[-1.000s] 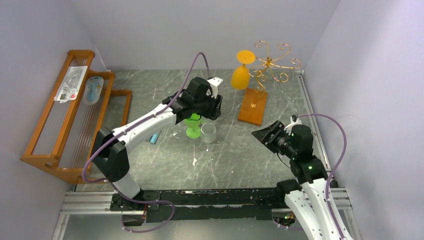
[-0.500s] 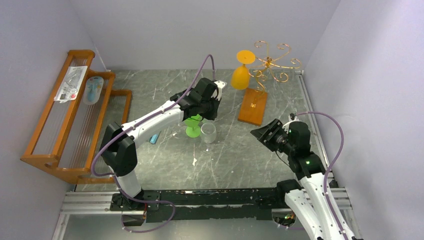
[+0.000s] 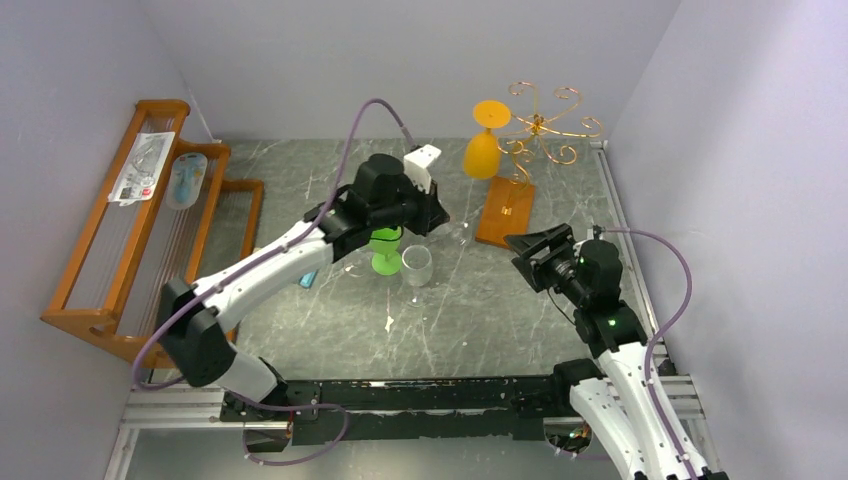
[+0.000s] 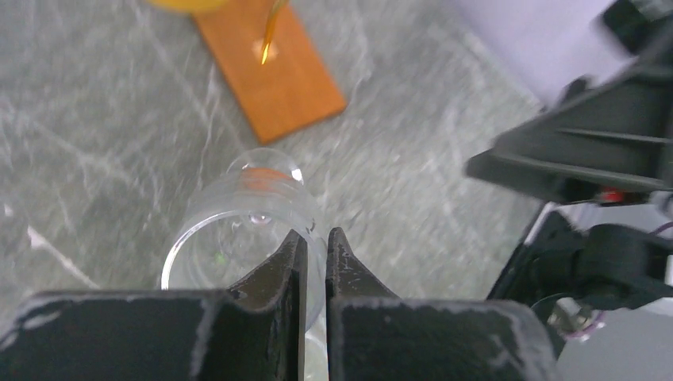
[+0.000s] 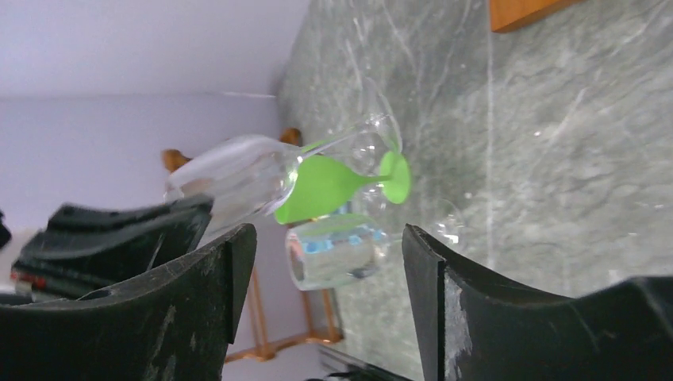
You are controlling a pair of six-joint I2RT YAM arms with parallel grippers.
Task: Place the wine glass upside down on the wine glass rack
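My left gripper [image 3: 430, 220] is shut on the rim of a clear wine glass [image 3: 457, 236] and holds it tilted above the table, foot pointing right toward the rack. In the left wrist view one finger [image 4: 278, 266] is inside the bowl [image 4: 230, 226] and the other outside. The gold wire wine glass rack [image 3: 545, 125] stands at the back right on its orange-brown base [image 3: 505, 212], also in the left wrist view [image 4: 278, 75]. An orange wine glass [image 3: 482, 150] hangs upside down on it. My right gripper [image 3: 532, 250] is open and empty, facing the held glass [image 5: 254, 175].
A green wine glass [image 3: 385, 250] and a second clear wine glass stand on the table below my left gripper, both also in the right wrist view [image 5: 333, 182] [image 5: 333, 254]. A large slatted wooden rack [image 3: 120, 250] with packets fills the left side. Walls close in on three sides.
My left arm has risen and turned, and the clear wine glass now shows tilted to the right of its gripper. My right gripper has moved slightly up toward it.
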